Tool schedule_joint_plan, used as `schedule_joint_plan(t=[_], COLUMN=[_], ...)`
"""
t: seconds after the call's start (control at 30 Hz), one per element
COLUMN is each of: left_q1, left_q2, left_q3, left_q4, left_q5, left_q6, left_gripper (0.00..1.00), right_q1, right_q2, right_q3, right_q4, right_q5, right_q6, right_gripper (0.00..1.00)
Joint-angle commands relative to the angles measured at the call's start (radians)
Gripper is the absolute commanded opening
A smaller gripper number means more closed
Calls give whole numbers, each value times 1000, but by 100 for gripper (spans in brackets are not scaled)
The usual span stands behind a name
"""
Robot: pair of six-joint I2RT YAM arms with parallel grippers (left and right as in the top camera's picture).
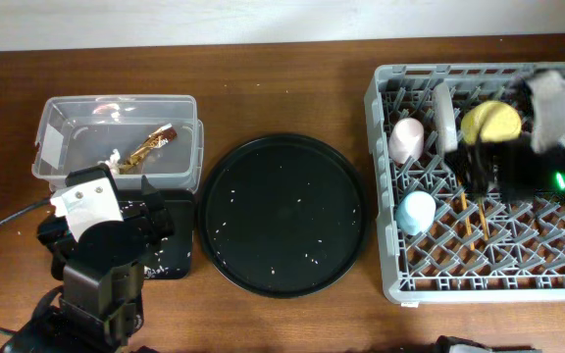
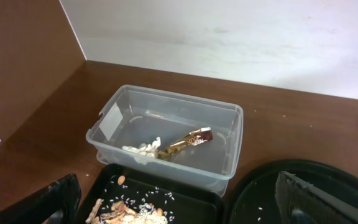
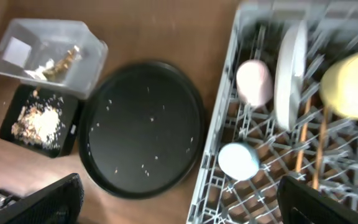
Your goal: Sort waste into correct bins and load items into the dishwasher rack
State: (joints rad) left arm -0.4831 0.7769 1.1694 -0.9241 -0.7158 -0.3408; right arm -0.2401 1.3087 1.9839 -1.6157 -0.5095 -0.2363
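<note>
The grey dishwasher rack (image 1: 385, 186) holds the pale green plate (image 1: 445, 116) on edge, the yellow bowl (image 1: 491, 123), the pink cup (image 1: 406, 139), the blue cup (image 1: 417, 212) and the wooden chopsticks (image 1: 466, 218). My right gripper (image 1: 479, 167) hangs open and empty above the rack (image 3: 229, 124). The clear tub (image 2: 225, 155) holds the gold-brown wrapper (image 2: 188, 142) and the white tissue (image 2: 143, 150). The shallow black tray (image 2: 185, 190) holds food scraps (image 2: 126, 211) and pale crumbs. My left gripper (image 2: 185, 214) is open and empty well above this tray.
A large round black tray (image 1: 282, 216) with scattered rice grains lies between the bins and the rack. My left arm covers most of the shallow tray (image 1: 177, 253) in the overhead view. A pale wall runs along the table's far edge.
</note>
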Motion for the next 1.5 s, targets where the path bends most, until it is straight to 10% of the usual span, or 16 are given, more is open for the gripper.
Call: schedule_joint_plan(t=[0.0,0.67,1.47], left_q1=[3,3,3], left_q2=[0,0,0], left_q3=[10,10,10], left_q4=[2,2,2], left_q5=[-22,-22,-22], left_q6=[-13,-13,-13], left_gripper=[99,99,99], right_q1=[5,5,301], right_q2=[-138,-699,-1237], right_q3=[14,-100,-1666], right_q4=[-1,176,1632], right_q5=[164,267,317], right_q6=[-21,-17,126], right_gripper=[98,98,98])
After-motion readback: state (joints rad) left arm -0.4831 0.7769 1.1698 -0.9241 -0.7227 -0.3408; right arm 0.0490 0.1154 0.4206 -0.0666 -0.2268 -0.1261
